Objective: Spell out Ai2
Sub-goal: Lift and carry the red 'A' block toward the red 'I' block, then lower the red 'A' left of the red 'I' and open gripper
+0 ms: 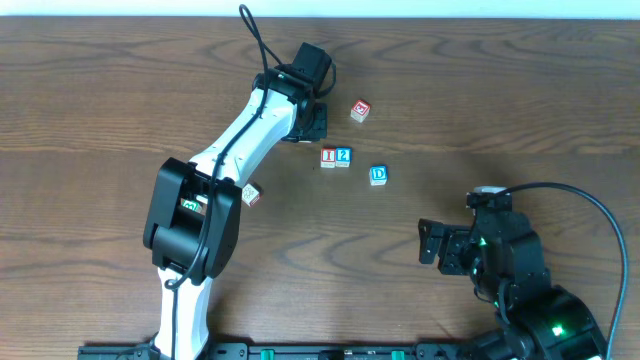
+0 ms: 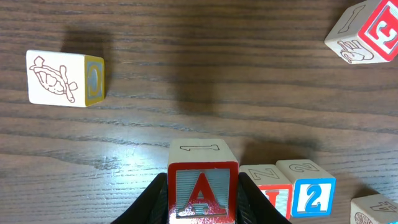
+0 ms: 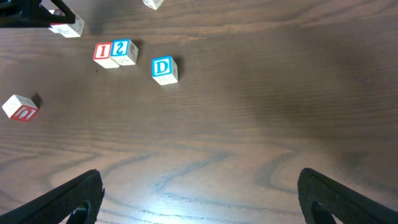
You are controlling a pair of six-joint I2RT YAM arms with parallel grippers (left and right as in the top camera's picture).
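My left gripper (image 2: 202,208) is shut on the red "A" block (image 2: 202,190) and holds it raised above the table, just left of the red "I" block (image 2: 270,186). The blue "2" block (image 2: 311,196) touches the I block's right side. In the overhead view the left gripper (image 1: 308,122) hides the A block; the I block (image 1: 328,157) and 2 block (image 1: 343,156) sit side by side below and right of it. My right gripper (image 3: 199,193) is open and empty over bare table, also seen in the overhead view (image 1: 432,245).
A blue "D" block (image 1: 378,176) lies right of the 2 block. A red-topped block (image 1: 360,110) lies behind them. A turtle block (image 2: 65,78) lies to the far left of the A block. Another block (image 1: 250,194) sits beside the left arm.
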